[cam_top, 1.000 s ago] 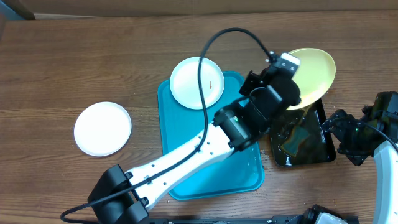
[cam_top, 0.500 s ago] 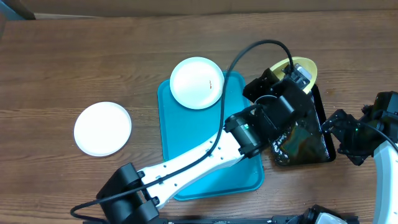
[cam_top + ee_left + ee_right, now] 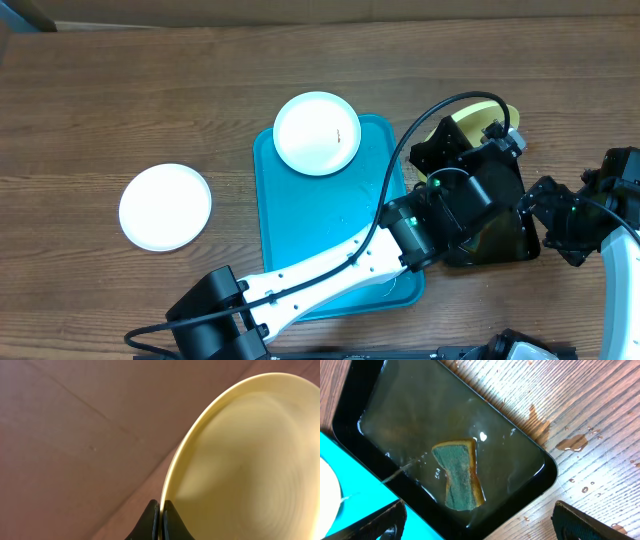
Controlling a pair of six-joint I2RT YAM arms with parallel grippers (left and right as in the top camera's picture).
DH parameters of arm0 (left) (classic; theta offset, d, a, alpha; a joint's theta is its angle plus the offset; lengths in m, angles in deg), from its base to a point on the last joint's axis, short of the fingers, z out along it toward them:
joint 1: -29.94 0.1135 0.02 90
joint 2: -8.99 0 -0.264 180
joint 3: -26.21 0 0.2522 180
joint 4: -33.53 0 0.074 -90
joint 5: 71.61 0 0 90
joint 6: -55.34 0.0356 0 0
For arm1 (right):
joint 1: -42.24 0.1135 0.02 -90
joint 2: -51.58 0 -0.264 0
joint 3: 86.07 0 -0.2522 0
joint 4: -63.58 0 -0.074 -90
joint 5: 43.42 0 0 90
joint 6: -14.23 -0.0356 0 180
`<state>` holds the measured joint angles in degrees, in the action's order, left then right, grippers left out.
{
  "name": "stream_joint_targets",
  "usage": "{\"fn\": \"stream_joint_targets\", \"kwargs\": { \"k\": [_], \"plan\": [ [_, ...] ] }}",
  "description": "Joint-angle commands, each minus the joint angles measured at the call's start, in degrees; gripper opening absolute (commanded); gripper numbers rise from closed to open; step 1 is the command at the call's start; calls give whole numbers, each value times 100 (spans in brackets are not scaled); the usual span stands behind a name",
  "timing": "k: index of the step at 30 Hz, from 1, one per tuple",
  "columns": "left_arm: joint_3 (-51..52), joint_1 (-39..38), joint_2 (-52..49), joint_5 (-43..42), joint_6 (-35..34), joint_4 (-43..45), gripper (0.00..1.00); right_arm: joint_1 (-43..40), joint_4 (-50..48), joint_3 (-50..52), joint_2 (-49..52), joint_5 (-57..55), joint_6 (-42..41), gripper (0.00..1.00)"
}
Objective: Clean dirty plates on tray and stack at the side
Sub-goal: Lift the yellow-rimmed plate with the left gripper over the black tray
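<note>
Three plates are spread over the bench (image 3: 150, 90). The first white plate (image 3: 165, 207) lies flat on the bare wood towards the left edge, well apart from everything else. The second white plate (image 3: 317, 133) sits at the far left corner of the turquoise tray (image 3: 300, 210), overlapping its rim, with a small dark speck on its face. The tray lies in the middle of the bench. The yellow-green plate (image 3: 472, 110) is off the tray, held tilted steeply on edge above the far end of the black tray (image 3: 495, 235), which lies just beside the turquoise tray on its right. The left tool (image 3: 493, 138) reaches across the turquoise tray to it. In the left wrist view its fingers (image 3: 152, 515) are pressed together on the plate's rim, pinching it. The right tool (image 3: 560, 215) hovers near the right edge, beside the black tray. From the right wrist its fingers (image 3: 395, 517) stand wide apart, with nothing between them. Below them the black tray holds shallow water and a sponge (image 3: 460, 477) with a green face. Water drops (image 3: 572, 442) lie on the wood next to that tray.
</note>
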<state>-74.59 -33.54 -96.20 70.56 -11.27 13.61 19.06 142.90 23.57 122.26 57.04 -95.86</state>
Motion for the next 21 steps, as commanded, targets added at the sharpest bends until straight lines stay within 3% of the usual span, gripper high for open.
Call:
{"fn": "stream_joint_targets", "kwargs": {
  "k": [1, 4, 7, 9, 11, 12, 14, 17, 19, 21],
  "plan": [
    [-125, -68, -59, 90, 446, 61, 4, -15, -35, -74, -37, -9, 44, 95],
    [-125, -68, -70, 28, 363, 195, 4, -15, -26, -74, -37, -7, 44, 95],
    [-125, -68, -131, 328, 828, 313, 4, -15, -20, -74, -37, -7, 44, 95],
    [-125, -66, -157, 343, 306, 352, 4, -15, 4, -74, -37, -7, 44, 95],
    [-125, -125, -173, 105, 789, 129, 4, -15, -4, -74, -37, -4, 42, 95],
    [-125, -138, -195, 483, 831, 295, 4, -15, -2, -74, -37, -4, 44, 95],
    [-125, -138, -205, 669, 219, 450, 4, -15, 17, -74, -37, -4, 44, 95],
    [-125, -151, -205, 702, 234, 326, 4, -15, 28, -74, -37, -4, 44, 95],
    [-125, -120, -205, 828, -380, 286, 4, -15, 61, -74, -37, -9, 48, 95],
    [-125, -103, -205, 837, -407, 210, 4, -15, 63, -74, -37, -7, 48, 95]
  ]
}}
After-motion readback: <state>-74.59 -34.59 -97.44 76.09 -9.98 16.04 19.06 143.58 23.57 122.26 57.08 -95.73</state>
